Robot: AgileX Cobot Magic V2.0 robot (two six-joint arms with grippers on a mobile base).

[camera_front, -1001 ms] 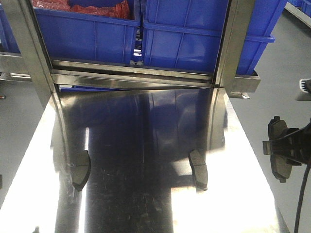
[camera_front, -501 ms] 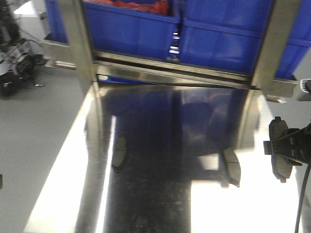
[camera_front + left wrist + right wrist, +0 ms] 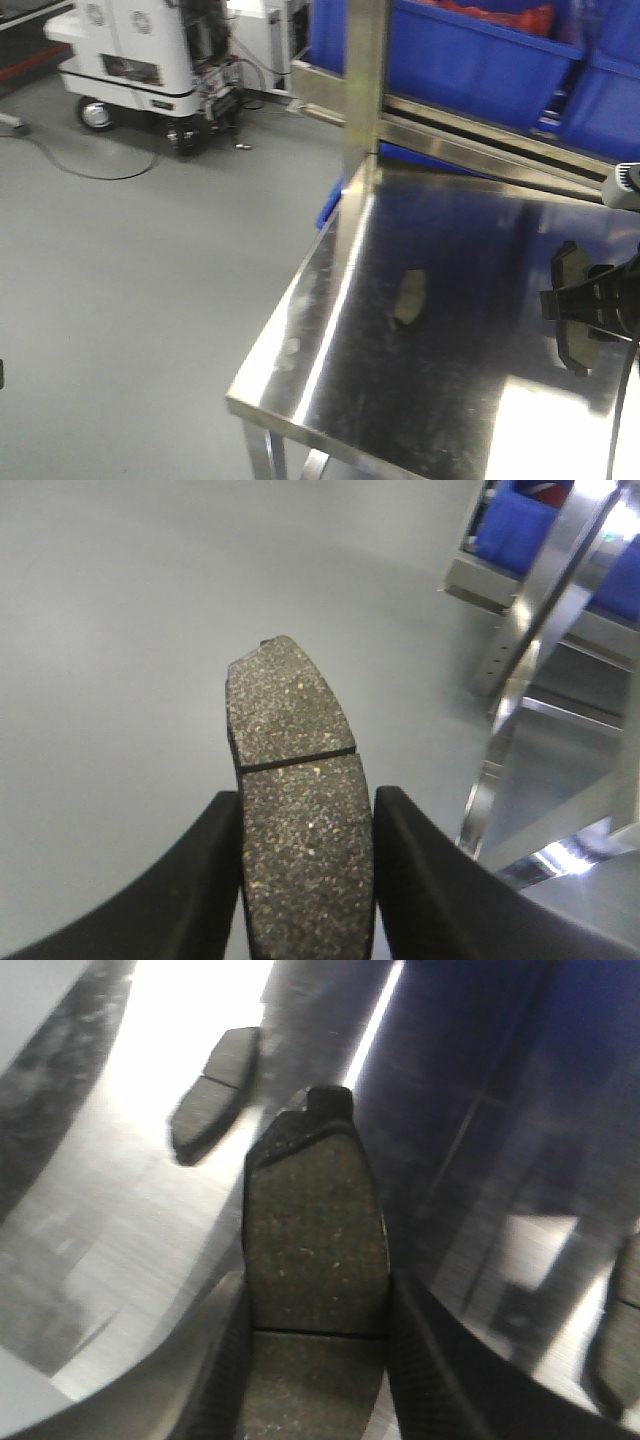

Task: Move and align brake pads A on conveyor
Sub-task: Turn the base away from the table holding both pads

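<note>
My left gripper (image 3: 306, 880) is shut on a dark speckled brake pad A (image 3: 297, 780), held upright over bare grey floor. The right gripper (image 3: 318, 1355) is shut on a second brake pad A (image 3: 315, 1240), held above the shiny steel table (image 3: 120, 1220); in the front view this gripper (image 3: 590, 305) and its pad (image 3: 570, 300) sit at the right edge. A third pad (image 3: 410, 296) lies flat on the steel table (image 3: 340, 340) and shows again (image 3: 213, 1090) beyond the held one. Another pad (image 3: 620, 1345) lies at the right edge. The conveyor is out of view.
A white wheeled machine (image 3: 150, 55) with cables stands on the grey floor (image 3: 130, 280) at the far left. Blue bins (image 3: 480, 60) sit behind a steel frame post (image 3: 362, 90) at the table's back. The table's left edge and front corner (image 3: 240, 395) are close.
The front view has swung left: the table and blue bins slid right in the frame, and floor and the white machine came into view. The right gripper still holds its pad.
</note>
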